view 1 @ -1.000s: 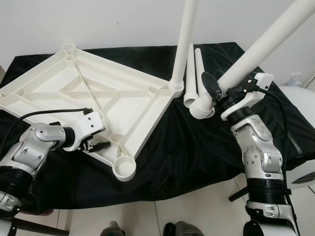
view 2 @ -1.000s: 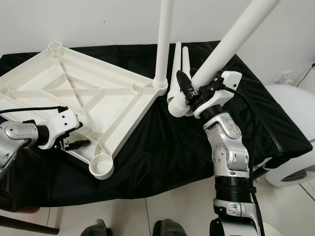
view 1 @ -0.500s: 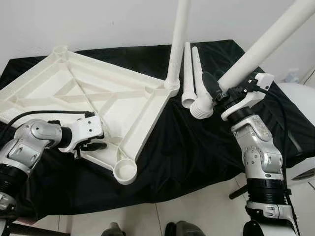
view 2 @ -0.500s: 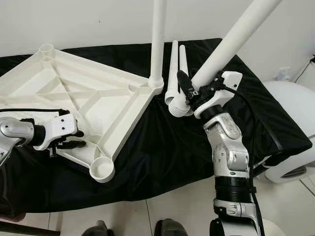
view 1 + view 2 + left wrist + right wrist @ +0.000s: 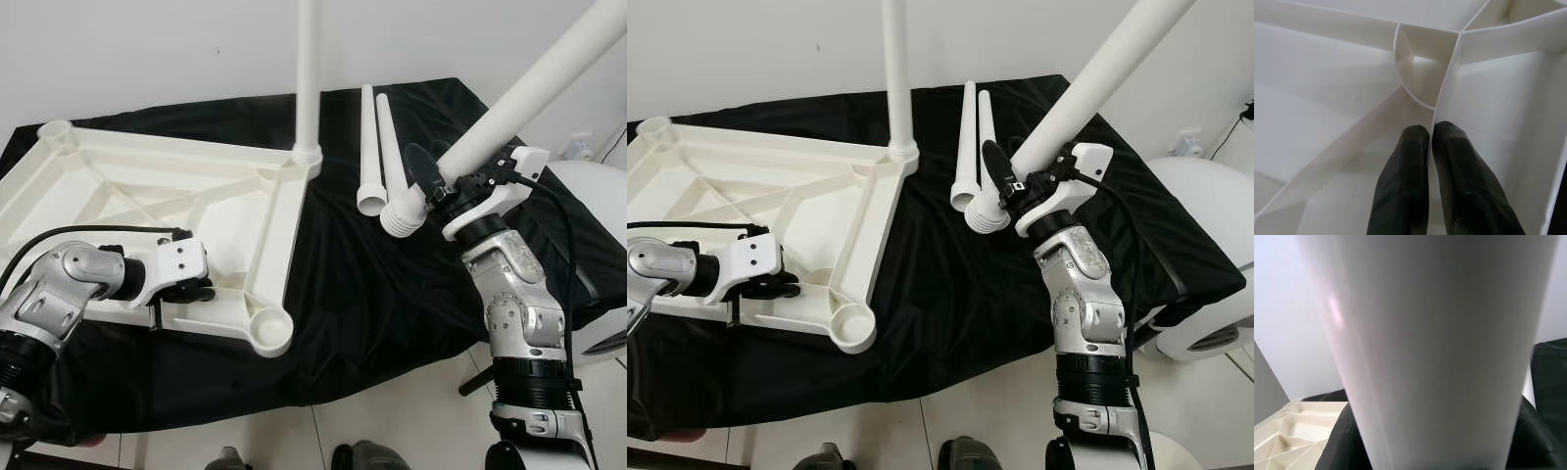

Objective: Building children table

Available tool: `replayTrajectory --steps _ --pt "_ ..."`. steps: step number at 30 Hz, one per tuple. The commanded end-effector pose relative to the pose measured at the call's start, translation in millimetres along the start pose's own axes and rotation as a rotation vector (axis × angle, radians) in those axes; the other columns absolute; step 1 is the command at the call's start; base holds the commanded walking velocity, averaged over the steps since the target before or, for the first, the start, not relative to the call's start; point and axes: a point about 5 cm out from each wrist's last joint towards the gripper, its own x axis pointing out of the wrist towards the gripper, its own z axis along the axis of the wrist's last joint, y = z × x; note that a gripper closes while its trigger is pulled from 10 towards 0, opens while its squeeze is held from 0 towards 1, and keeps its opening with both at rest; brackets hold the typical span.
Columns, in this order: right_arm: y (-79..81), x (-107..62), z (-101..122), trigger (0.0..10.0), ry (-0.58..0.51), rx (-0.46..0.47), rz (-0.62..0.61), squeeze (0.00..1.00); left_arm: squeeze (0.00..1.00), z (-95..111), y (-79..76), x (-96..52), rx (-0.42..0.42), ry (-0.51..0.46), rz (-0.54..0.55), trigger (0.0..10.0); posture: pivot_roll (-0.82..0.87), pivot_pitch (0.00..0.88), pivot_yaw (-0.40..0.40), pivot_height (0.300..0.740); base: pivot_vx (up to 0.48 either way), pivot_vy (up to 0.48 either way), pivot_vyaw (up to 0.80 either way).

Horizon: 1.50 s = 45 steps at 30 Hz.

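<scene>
At the far left of the frame, the left gripper (image 5: 196, 291) pinches a thin rib of the white tabletop (image 5: 147, 186); in the left wrist view its two black fingers (image 5: 1400, 186) sit pressed close with the rib between them. The tabletop lies upside down on the black cloth (image 5: 362, 294) and takes up the left half of the frame; a round socket (image 5: 271, 331) sits at its near corner. One white leg (image 5: 308, 78) stands straight up from the far corner, near the top middle. Right of it, two loose legs (image 5: 377, 147) lie side by side on the cloth. On the right side, the right gripper (image 5: 438, 182) squeezes a fourth leg (image 5: 529, 83) near its ribbed end — that leg slants up to the top right corner.
</scene>
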Motion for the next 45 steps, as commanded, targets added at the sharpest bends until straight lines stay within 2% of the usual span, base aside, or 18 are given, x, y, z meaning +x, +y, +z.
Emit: replayTrajectory --steps 1,4,6,10,15,16,17,20,21,27,28,30,32,37,38,41,43,45 --pt "0.0 -0.6 3.4 10.0 -0.011 -0.003 -0.002 0.0 0.0 -21.7 -13.4 10.7 -0.166 0.013 -0.004 0.0 0.0 0.064 0.021 0.74 0.0 0.0 0.0" --pt "0.0 -0.6 3.5 10.0 -0.012 -0.004 -0.003 0.0 0.0 -19.8 -13.6 12.9 -0.196 -0.015 0.007 0.0 0.0 0.064 0.022 0.74 0.0 0.0 0.0" --pt "0.0 -0.7 3.5 10.0 -0.012 -0.001 -0.005 0.0 0.0 -11.5 -15.9 21.2 -0.263 -0.101 0.034 0.0 0.0 0.064 0.022 0.74 0.0 0.0 0.0" --pt "0.1 -0.4 3.2 10.0 -0.011 -0.003 -0.006 0.0 0.0 2.4 -22.8 36.1 -0.338 -0.194 0.063 0.0 0.0 0.063 0.023 0.74 0.0 0.0 0.0" --pt "0.4 -0.1 3.0 10.0 -0.012 -0.002 -0.004 0.0 0.0 7.7 -25.5 43.0 -0.353 -0.218 0.083 0.0 0.0 0.06 0.021 0.74 0.0 0.0 0.0" --pt "0.5 0.0 2.9 10.0 -0.012 -0.001 -0.004 0.0 0.0 9.0 -26.3 44.2 -0.358 -0.226 0.085 0.9 0.0 0.06 0.021 0.74 0.0 0.0 0.0" --pt "0.7 0.1 2.5 10.0 -0.011 -0.001 -0.003 0.0 0.0 11.4 -26.1 46.7 -0.362 -0.239 0.102 4.1 0.0 0.057 0.014 0.74 0.0 0.0 0.0" --pt "1.2 0.6 1.7 10.0 -0.009 0.003 0.0 0.0 0.0 16.8 -25.7 51.6 -0.362 -0.264 0.131 4.4 0.0 0.056 0.009 0.74 0.0 0.0 0.0" --pt "1.3 1.0 1.7 10.0 -0.009 0.004 0.0 0.0 0.0 18.7 -24.4 53.5 -0.35 -0.265 0.155 10.0 0.0 0.056 0.005 0.74 0.0 0.0 0.0" --pt "2.0 4.7 3.0 10.0 -0.013 0.011 0.004 0.0 0.0 25.4 -18.1 60.9 -0.358 -0.301 0.221 10.0 -0.01 0.067 -0.013 0.74 0.0 0.0 0.0" --pt "2.8 6.0 3.3 10.0 -0.013 0.015 0.007 0.0 1.0 27.7 -16.6 62.4 -0.375 -0.315 0.22 10.0 -0.02 0.069 -0.02 0.74 0.0 0.0 0.0" --pt "4.0 7.9 3.8 10.0 -0.013 0.018 0.012 0.0 1.0 31.5 -13.6 63.7 -0.399 -0.341 0.217 10.0 -0.03 0.069 -0.023 0.74 0.0 0.0 0.0" --pt "6.2 10.8 4.4 10.0 -0.014 0.023 0.025 0.0 1.0 36.4 -6.5 62.4 -0.371 -0.348 0.237 10.0 -0.03 0.07 -0.034 0.74 0.0 0.0 0.0" --pt "6.6 11.7 4.4 10.0 -0.013 0.025 0.028 0.0 1.0 36.7 -4.6 62.3 -0.353 -0.334 0.242 10.0 -0.03 0.07 -0.034 0.74 0.0 0.0 0.0" --pt "6.9 11.9 4.2 10.0 -0.012 0.027 0.029 0.0 0.0 35.7 -4.2 61.4 -0.341 -0.324 0.236 10.0 -0.03 0.07 -0.035 0.74 0.0 0.0 0.0" --pt "7.0 12.6 2.4 10.0 -0.006 0.033 0.027 0.0 0.0 37.0 3.1 50.4 -0.32 -0.337 0.231 10.0 -0.02 0.066 -0.036 0.74 0.0 0.0 0.0" --pt "6.4 12.6 -0.5 10.0 0.008 0.033 0.016 0.0 0.0 52.8 12.5 31.4 -0.309 -0.427 0.234 10.0 -0.01 0.062 -0.034 0.74 0.0 0.0 0.0" --pt "5.7 12.2 -3.0 10.0 0.02 0.032 0.007 0.0 0.0 57.4 15.1 26.9 -0.326 -0.438 0.244 10.0 0.01 0.058 -0.023 0.74 0.0 0.0 0.0"
